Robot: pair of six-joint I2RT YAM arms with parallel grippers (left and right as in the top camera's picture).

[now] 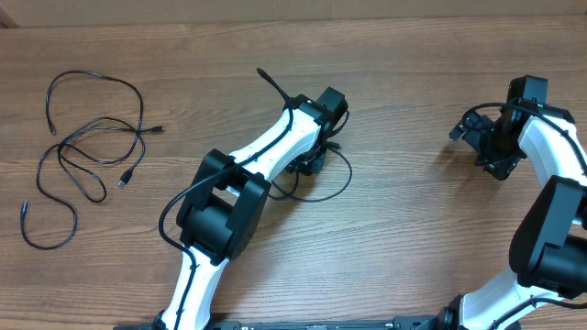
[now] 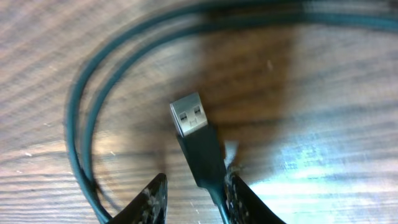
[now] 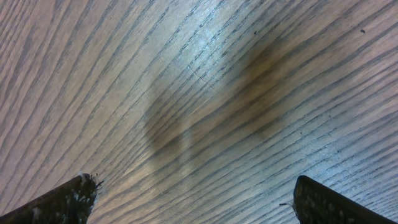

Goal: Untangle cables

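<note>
Table (image 1: 404,229): wood grain, filling the overhead frame.
Left arm (image 1: 266,151): stretched from bottom left up to centre.
Right arm (image 1: 550,137): tucked at the right edge.
Loose cables (image 1: 110,123): thin black loops sprawled at far left, well apart from both arms.
Looped cable (image 2: 78,112): curled right under the left wrist, at centre.
Right gripper (image 3: 194,182): spread wide over bare wood, holding nothing.
Left gripper (image 2: 196,180): narrowed around the plug's black body, one finger touching, clamped or not, cannot tell.
USB plug (image 2: 189,115): silver tip up, mid-frame.

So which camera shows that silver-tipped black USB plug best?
The left wrist view: the silver-tipped black USB plug sits large inside the left gripper. Overhead, the left arm hides it; the right wrist sees only wooden table.
</note>
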